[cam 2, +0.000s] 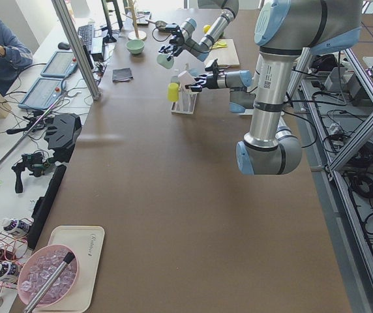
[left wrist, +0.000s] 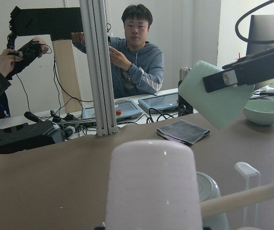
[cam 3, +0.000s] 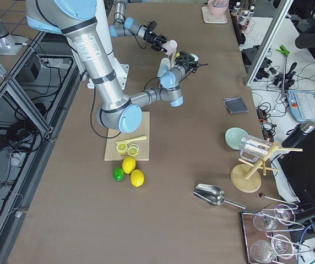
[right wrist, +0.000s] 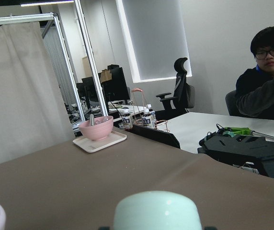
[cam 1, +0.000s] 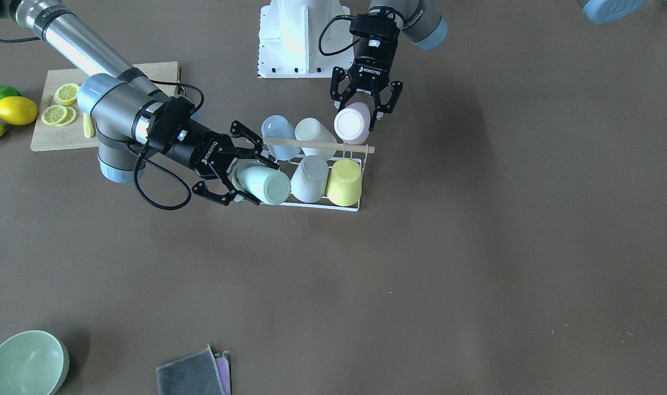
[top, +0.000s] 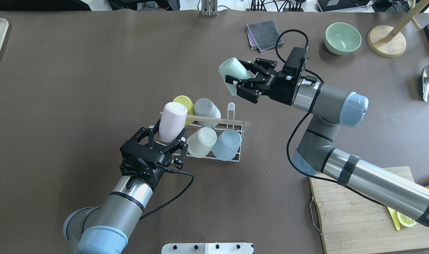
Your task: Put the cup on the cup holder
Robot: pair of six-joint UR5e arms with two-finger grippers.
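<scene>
Holding, seemingly, pink cup (top: pixel 172 121), left gripper (top: pixel 168 135), mint cup (top: pixel 228 68), right gripper (top: pixel 240 74)

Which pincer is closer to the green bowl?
Right. The right pincer, holding the mint cup, is on the bowl's side of the cup holder; the left pincer sits on the far side.

Left arm (top: pixel 126 197) and right arm (top: pixel 376 183) are silver-grey tubes with pale-blue joint caps. Left gripper (top: pixel 168 132) and right gripper (top: pixel 241 74) are black, lettered ROBOTIQ. Black cables loop at both wrists.
</scene>
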